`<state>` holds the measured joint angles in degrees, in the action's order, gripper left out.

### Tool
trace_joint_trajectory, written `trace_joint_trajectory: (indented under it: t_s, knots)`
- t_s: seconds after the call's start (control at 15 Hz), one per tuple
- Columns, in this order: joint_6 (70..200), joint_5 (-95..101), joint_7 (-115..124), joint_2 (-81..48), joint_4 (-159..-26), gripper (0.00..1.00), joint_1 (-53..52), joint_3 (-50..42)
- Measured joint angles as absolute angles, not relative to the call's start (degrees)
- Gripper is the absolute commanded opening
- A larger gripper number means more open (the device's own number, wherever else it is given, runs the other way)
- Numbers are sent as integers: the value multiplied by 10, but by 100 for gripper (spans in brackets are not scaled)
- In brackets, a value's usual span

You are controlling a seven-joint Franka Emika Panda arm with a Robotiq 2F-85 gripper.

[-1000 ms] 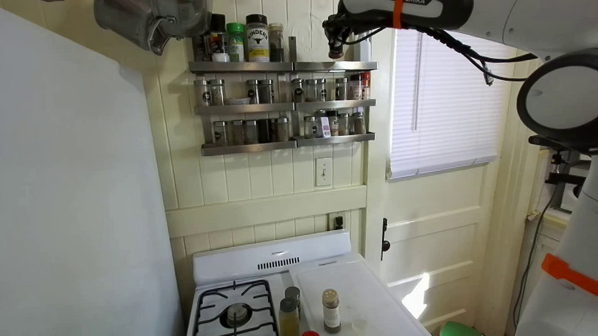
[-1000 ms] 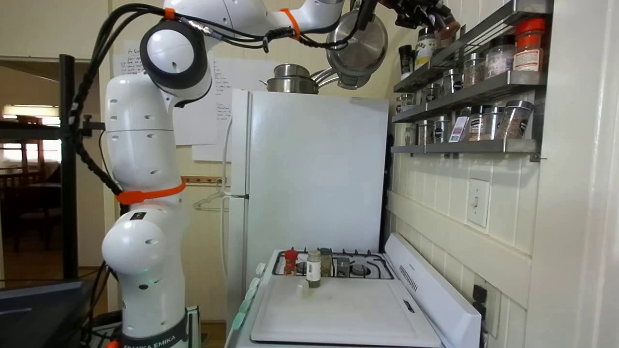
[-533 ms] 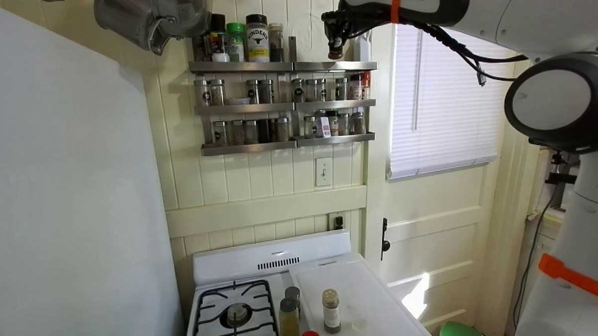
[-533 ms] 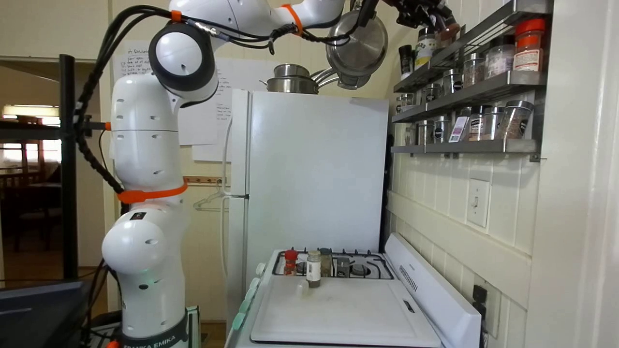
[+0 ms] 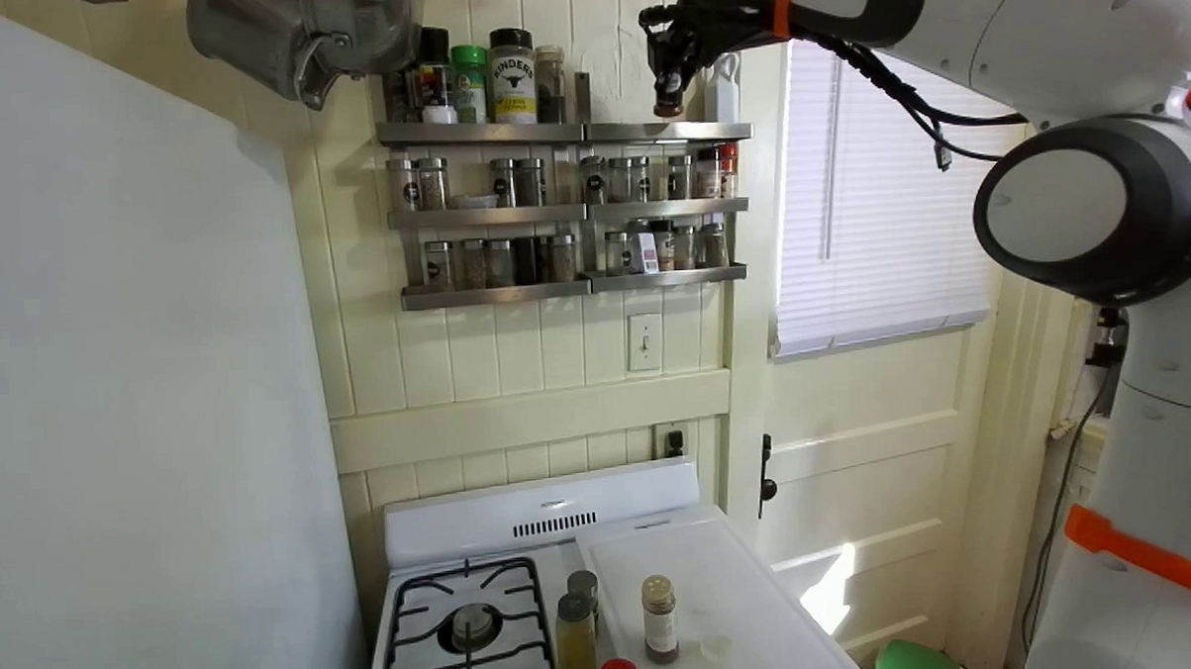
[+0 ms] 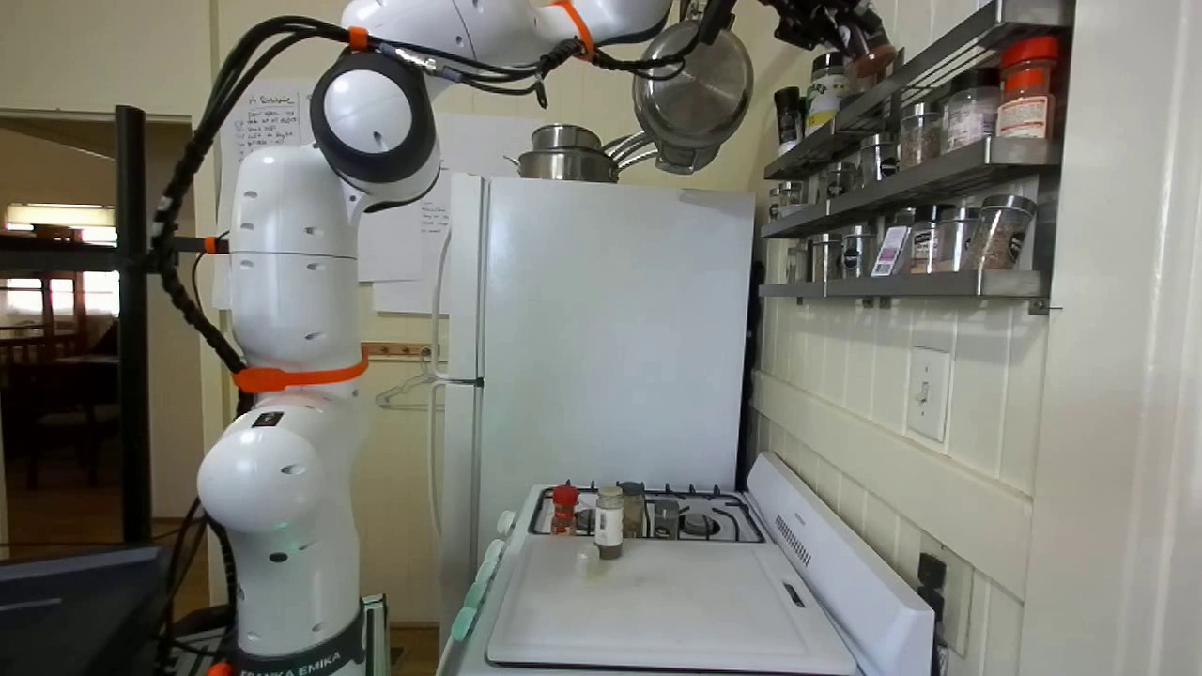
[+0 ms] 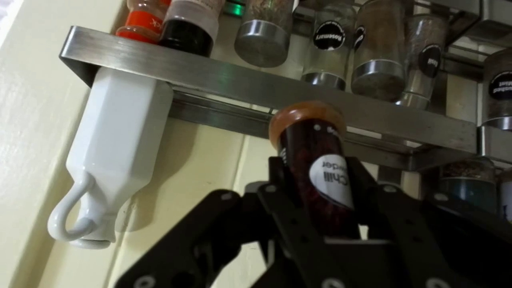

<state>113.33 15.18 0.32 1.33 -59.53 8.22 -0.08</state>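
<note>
Wrist view shows my gripper [image 7: 315, 168], narrowed to jar width, clamping the chili powder jar [image 7: 316, 176] near the top shelf [image 7: 220, 78], whose edge could snag and twist the jar if I misjudge height.

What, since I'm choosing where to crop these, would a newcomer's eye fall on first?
Probably the white robot arm with its orange straps, looming large beside the stove in both exterior views. Next, likely, comes the dark red jar labelled "Chili", clamped in the black gripper at the top metal shelf, clearest in the wrist view. Then perhaps the red-capped bottle among the spice bottles on the stove.
</note>
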Motion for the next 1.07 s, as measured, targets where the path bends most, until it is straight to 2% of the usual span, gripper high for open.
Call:
trace_joint_trajectory:
  t_s: [1.07]
  knots:
    - [1061, 118, 3, -49, -493, 16, 93, -9]
